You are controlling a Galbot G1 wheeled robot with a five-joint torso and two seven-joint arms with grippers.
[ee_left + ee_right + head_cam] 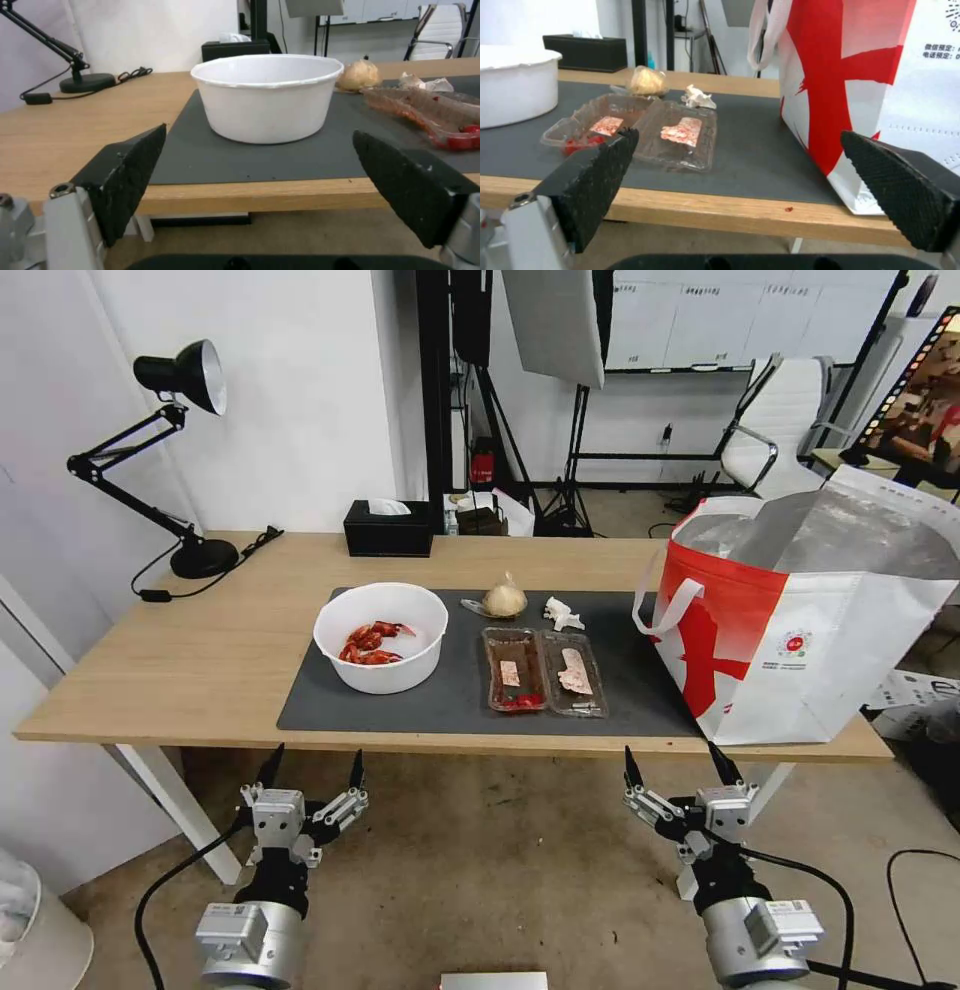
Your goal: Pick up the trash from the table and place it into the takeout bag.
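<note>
Four trash items on mat (440, 700) — one bowl (381, 636), tray (545, 671); both grippers wide.

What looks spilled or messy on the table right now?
A small red speck lies on the bare wood of the table at its front edge, just off the mat, beside the takeout bag. Nothing else has spilled.

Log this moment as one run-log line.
left gripper: open, in front of table edge, facing bowl | right gripper: open, in front of edge, facing tray | takeout bag: upright | trash: all on mat
</note>
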